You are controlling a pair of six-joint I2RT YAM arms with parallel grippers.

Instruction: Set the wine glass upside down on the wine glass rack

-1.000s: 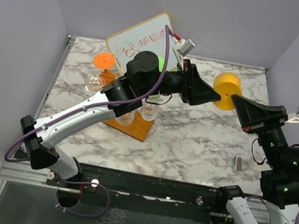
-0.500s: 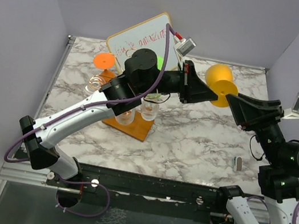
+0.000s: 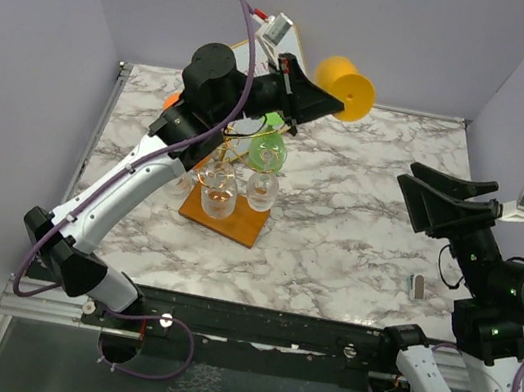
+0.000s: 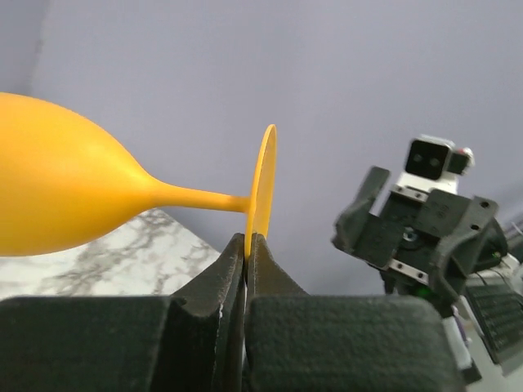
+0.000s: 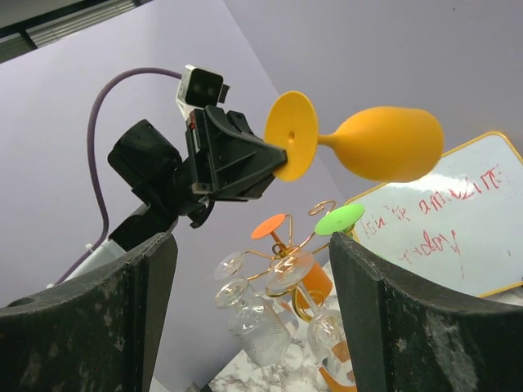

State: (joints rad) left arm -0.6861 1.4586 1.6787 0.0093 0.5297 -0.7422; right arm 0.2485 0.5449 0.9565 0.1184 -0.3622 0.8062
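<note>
The yellow wine glass (image 3: 347, 87) lies sideways in the air above the table's far edge. My left gripper (image 3: 312, 90) is shut on the rim of its round foot (image 4: 263, 184), and the bowl (image 4: 57, 196) points away from the rack. The wine glass rack (image 3: 229, 213), gold wire on a brown wooden base, stands below the left arm. Upside down on it hang a green glass (image 3: 269, 146), an orange glass (image 5: 306, 282) and clear glasses (image 3: 219, 195). My right gripper (image 3: 406, 173) stands open and empty to the right of the yellow glass, its fingers (image 5: 106, 327) wide apart.
A whiteboard (image 5: 441, 220) with red writing leans behind the rack. A small grey object (image 3: 419, 286) lies on the marble table near the right arm. Purple walls close in the table on three sides.
The yellow glass passed from my right gripper to my left. The left arm lifted it up and back toward the rack. The right gripper opened and stayed in place.
</note>
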